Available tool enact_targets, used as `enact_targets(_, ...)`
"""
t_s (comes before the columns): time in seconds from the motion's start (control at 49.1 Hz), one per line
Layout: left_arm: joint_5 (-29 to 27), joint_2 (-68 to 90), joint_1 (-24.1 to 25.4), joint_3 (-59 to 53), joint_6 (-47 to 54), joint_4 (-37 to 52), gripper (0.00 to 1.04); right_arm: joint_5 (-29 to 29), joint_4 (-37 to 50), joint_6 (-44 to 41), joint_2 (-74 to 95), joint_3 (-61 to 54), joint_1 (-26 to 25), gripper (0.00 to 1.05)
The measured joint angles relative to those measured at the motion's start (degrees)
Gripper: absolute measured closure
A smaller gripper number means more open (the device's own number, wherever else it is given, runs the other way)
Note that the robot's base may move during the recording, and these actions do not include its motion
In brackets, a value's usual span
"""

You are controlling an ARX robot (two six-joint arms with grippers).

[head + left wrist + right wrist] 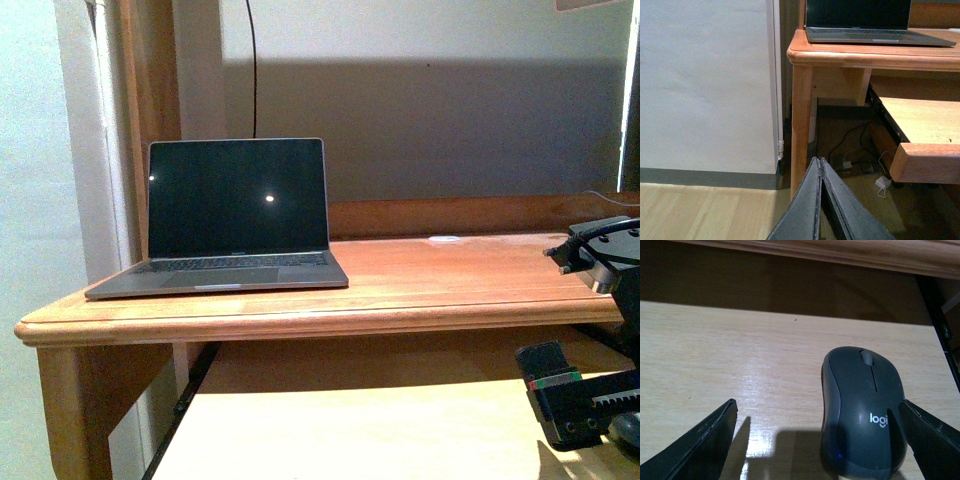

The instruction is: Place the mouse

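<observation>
The right gripper gapes wide around the mouse, holding nothing, apparently lined up to grasp it. The mouse lies on the pull-out shelf beneath the table. The left gripper hangs pinched together, empty, parked aside. Beyond, the laptop sits at the table's left end.
</observation>
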Motion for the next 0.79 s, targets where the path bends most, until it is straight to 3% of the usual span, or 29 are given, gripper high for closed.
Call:
enact_targets(0.571,0.0,0.0,0.0,0.0,0.0,0.0,1.02,2.1,-4.0,0.6,8.3,5.1,-2.6,0.08)
enact_targets(0.652,0.0,0.0,0.0,0.0,0.0,0.0,1.02,1.3,-3.6,1.4,8.6,5.3,-2.8,0.21)
enact_targets(0.795,0.0,0.0,0.0,0.0,0.0,0.0,0.81,0.3,-2.7,1.8,8.4,4.5,-2.8,0.42)
